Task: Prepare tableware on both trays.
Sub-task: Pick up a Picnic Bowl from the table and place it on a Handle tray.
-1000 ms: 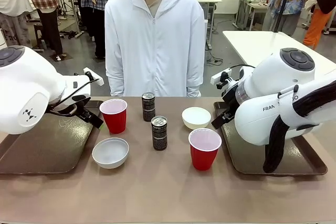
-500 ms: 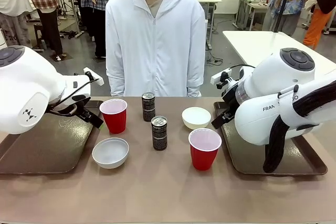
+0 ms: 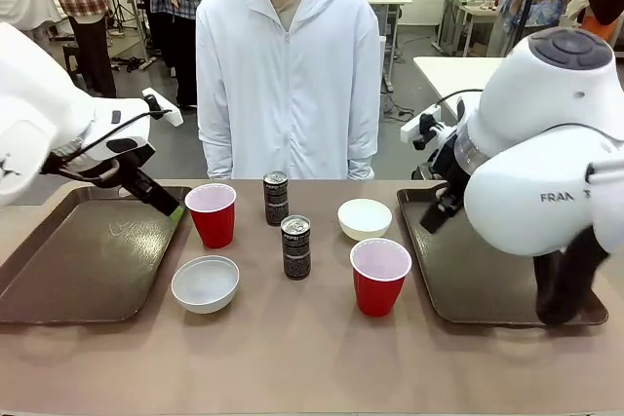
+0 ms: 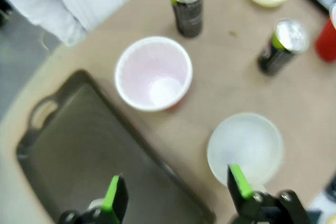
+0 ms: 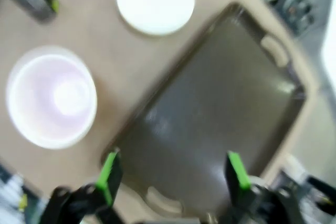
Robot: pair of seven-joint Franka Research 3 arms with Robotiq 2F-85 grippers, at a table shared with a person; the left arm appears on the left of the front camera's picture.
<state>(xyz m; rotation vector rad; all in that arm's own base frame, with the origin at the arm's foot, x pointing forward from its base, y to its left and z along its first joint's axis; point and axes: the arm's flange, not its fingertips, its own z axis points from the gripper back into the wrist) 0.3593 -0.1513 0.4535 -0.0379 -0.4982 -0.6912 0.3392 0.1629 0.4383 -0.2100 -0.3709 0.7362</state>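
End effector (image 4: 174,178) spread over tray (image 4: 68,150) rim, red cup (image 4: 153,73), white bowl (image 4: 245,149), two cans (image 4: 187,8)

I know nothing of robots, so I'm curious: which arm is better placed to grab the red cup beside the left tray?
Probably the left. The open left gripper hangs at the rim of the left tray with that red cup just ahead. The right gripper hangs over the right tray, across the table.

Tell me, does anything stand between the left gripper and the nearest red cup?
Nothing visible does. The open left gripper hangs over the rim of the left tray, and the cup stands just beyond that rim on bare table. The bowl sits off to one side.
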